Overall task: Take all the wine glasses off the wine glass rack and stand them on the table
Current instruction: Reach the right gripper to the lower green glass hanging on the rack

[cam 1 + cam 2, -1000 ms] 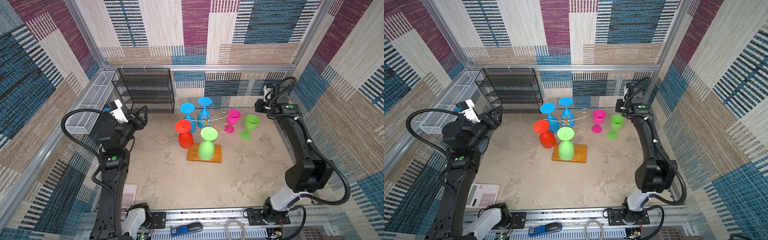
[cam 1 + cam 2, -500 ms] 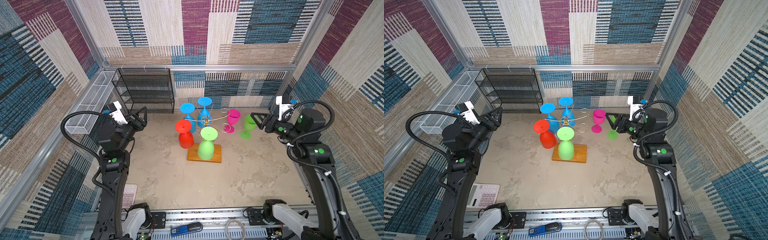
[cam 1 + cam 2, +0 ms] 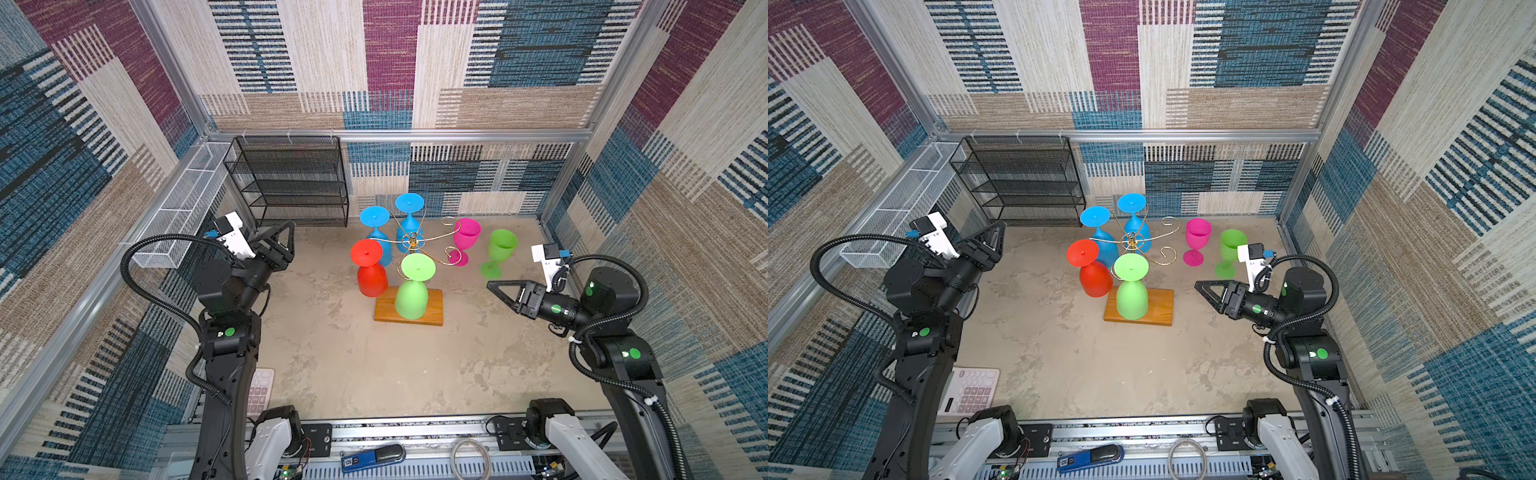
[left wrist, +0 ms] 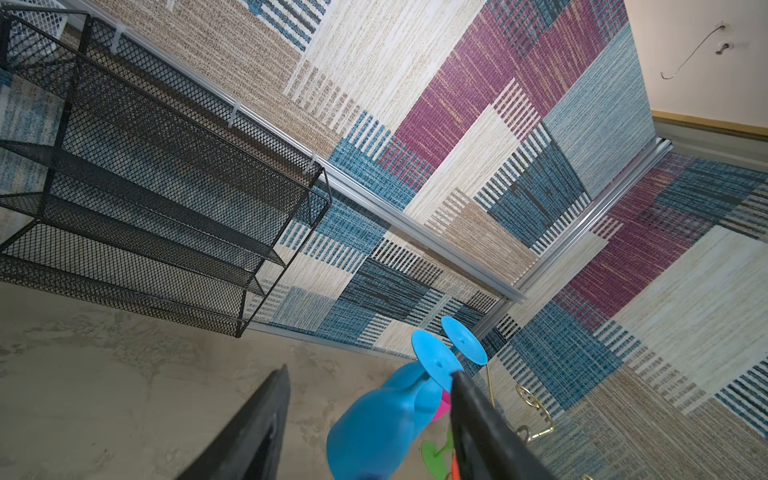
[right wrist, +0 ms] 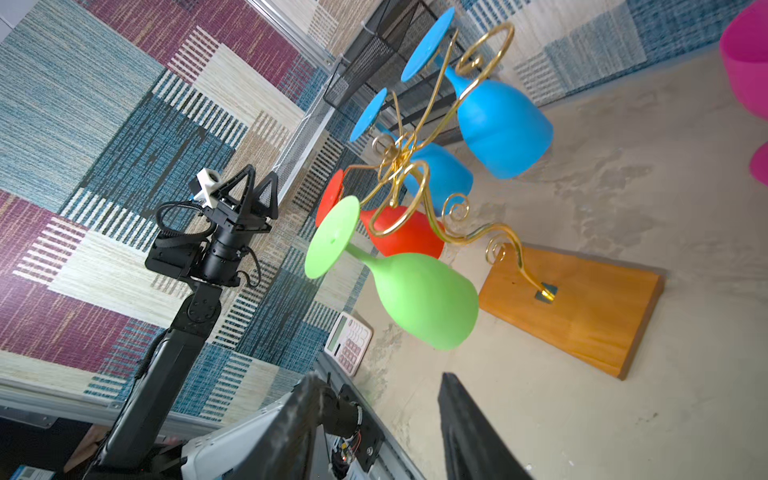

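You've got bare desk [image 3: 461, 332] between your right end effector [image 3: 493, 285], jaws apart and empty, and the gold-wire, wooden-based wine glass rack [image 3: 412, 240]; left end effector [image 3: 286, 230] is spread too.

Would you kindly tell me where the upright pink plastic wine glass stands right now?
In both top views the pink glass stands on the table right of the gold wire rack, beside the upright green glass.

My top views look steeply down from high at the front, sharing the whole counter [image 3: 353, 365]. The right wrist view faces the wine glass rack [image 5: 582, 324]; the left one looks mostly at the back wall and the black shelf.
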